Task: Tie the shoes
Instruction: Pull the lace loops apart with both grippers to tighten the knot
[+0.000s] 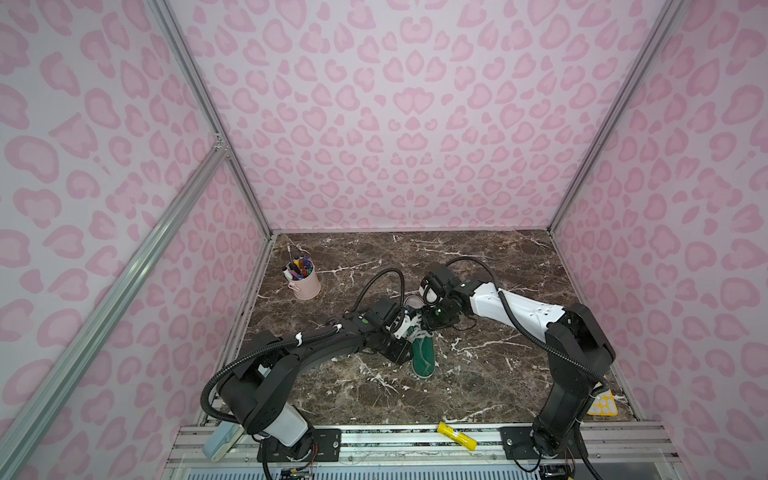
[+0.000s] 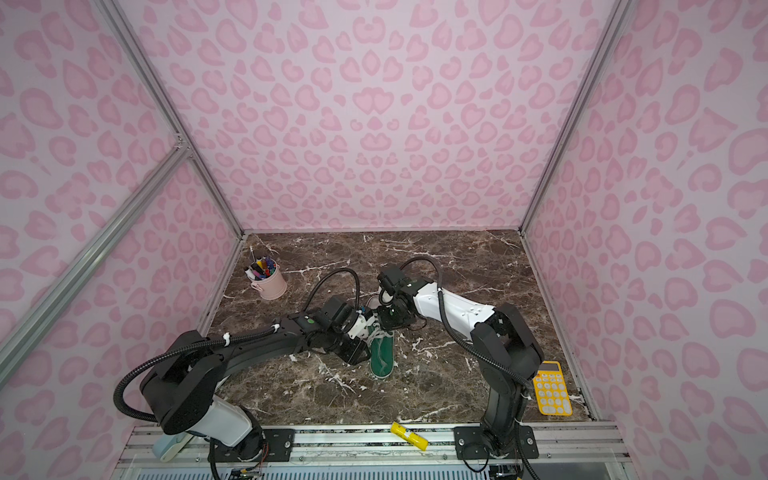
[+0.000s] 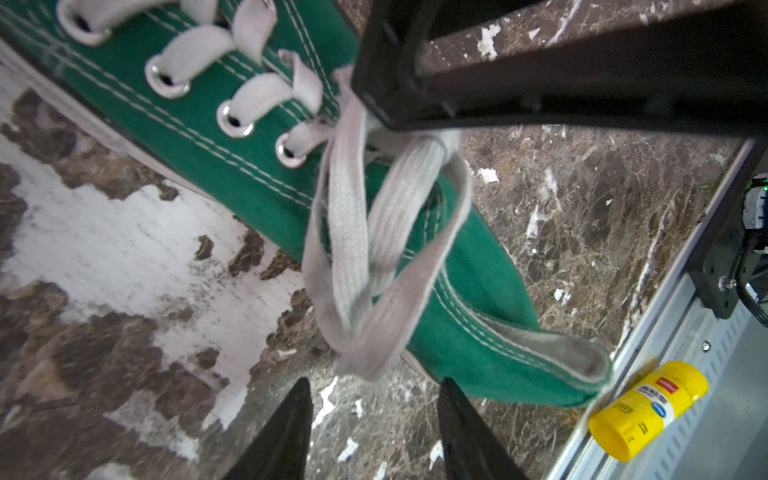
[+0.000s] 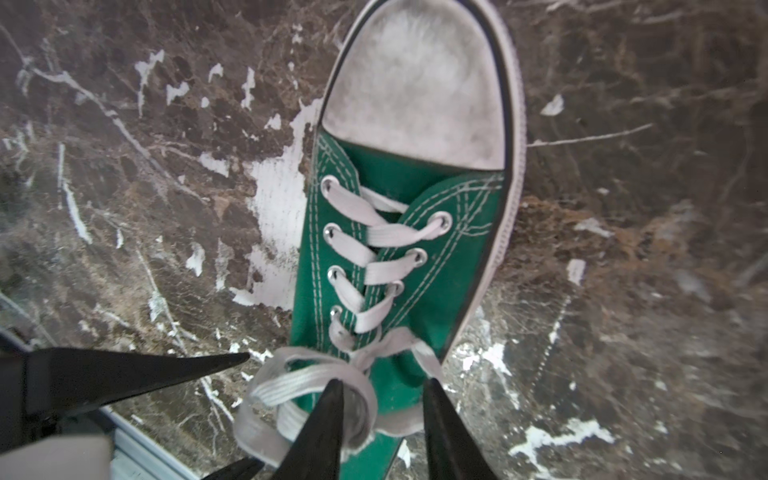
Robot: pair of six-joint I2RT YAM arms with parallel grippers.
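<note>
A pink pen cup (image 1: 305,284) stands far left on the marble table (image 1: 478,374), well apart from the work and playing no part in it.

The left gripper (image 3: 374,384) reaches in low from the left, just beside the shoe's ankle opening. Its jaws are apart and empty, and the hanging lace loops end just beyond its tips. My judgement is that it sits there so it can take a loop, since the laces dangle straight in front of it.

The shoe (image 1: 424,357) lies in the middle of the table, toe far and heel near. This puts the eyelets and loose laces (image 3: 353,249) between the two arms, so each can reach from its own side.

The right gripper (image 4: 384,384) hangs over the tongue from the far right. Its jaws are partly apart and not clamped on anything. A lace loop is wrapped around one finger (image 4: 328,415), which lifts the strands clear of the canvas, probably to keep the loops open. No finished bow shows, so I judge the knot only half made.

A yellow calculator (image 2: 550,388) lies near right by the wall, unused.
</note>
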